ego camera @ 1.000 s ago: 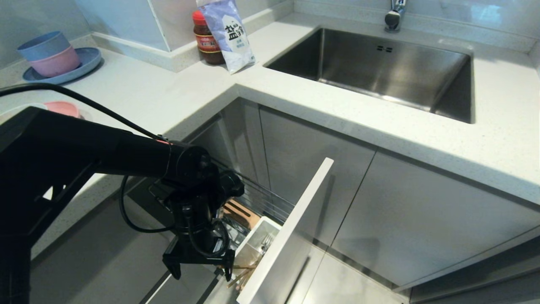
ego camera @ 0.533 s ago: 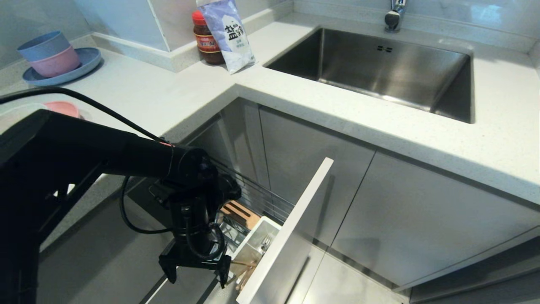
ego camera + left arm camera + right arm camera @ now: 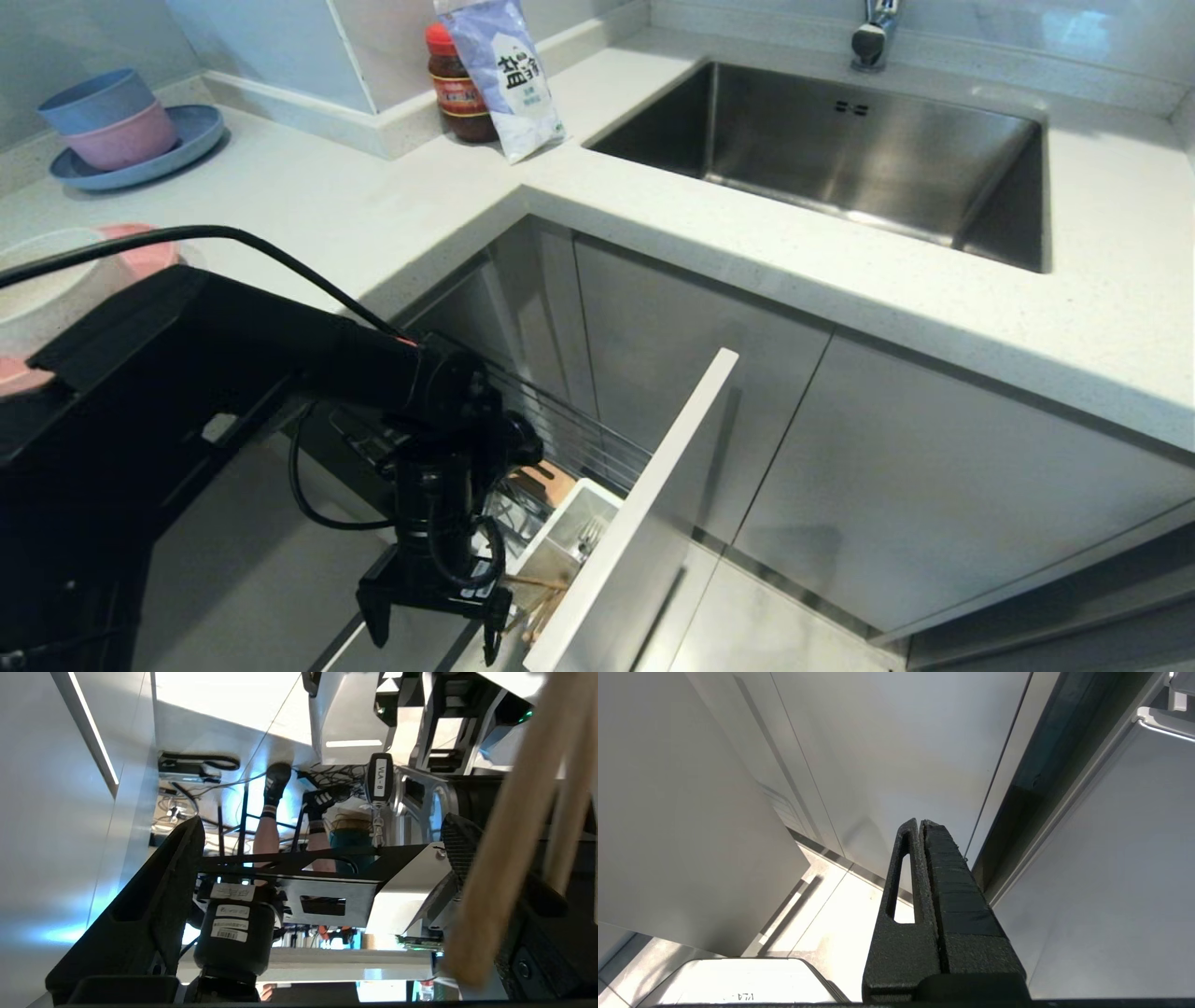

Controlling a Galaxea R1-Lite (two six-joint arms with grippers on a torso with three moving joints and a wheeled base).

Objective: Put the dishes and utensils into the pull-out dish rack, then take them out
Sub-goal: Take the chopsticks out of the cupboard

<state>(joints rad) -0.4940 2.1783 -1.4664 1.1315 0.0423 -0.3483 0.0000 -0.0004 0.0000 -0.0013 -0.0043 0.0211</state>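
Two black fingers of the left gripper (image 3: 431,623) stand as far apart as they go, pointing down, just beside the white rectangular cutlery cup (image 3: 568,532) at the front of the pull-out chrome wire dish rack (image 3: 569,439). Nothing is pinched between them. The pair of light wooden chopsticks (image 3: 537,609) leans out of that cup, and their ends lie close to the gripper finger nearest the cup; whether they touch it I cannot tell. In the left wrist view the same chopsticks (image 3: 509,826) cross just in front of one ribbed finger pad (image 3: 460,844), outside the gap, while the other finger (image 3: 161,891) stands well apart from them. The slim silver metal fork (image 3: 588,537) stands inside the cup, tines up. Behind the cup, a slotted light-wood strip (image 3: 551,483) shows past the arm's wrist, and the rack's grey front panel (image 3: 644,504) stands just beside the cup on its far side from the gripper.

Well away from the cup, up on the white speckled countertop (image 3: 373,205), a flat round pink plate (image 3: 149,250) peeks out behind the arm, with a plain off-white round bowl (image 3: 42,280) touching or overlapping it.

The right gripper (image 3: 924,835) hangs low beside grey cabinet doors, its two fingers pressed flat together with nothing between them.
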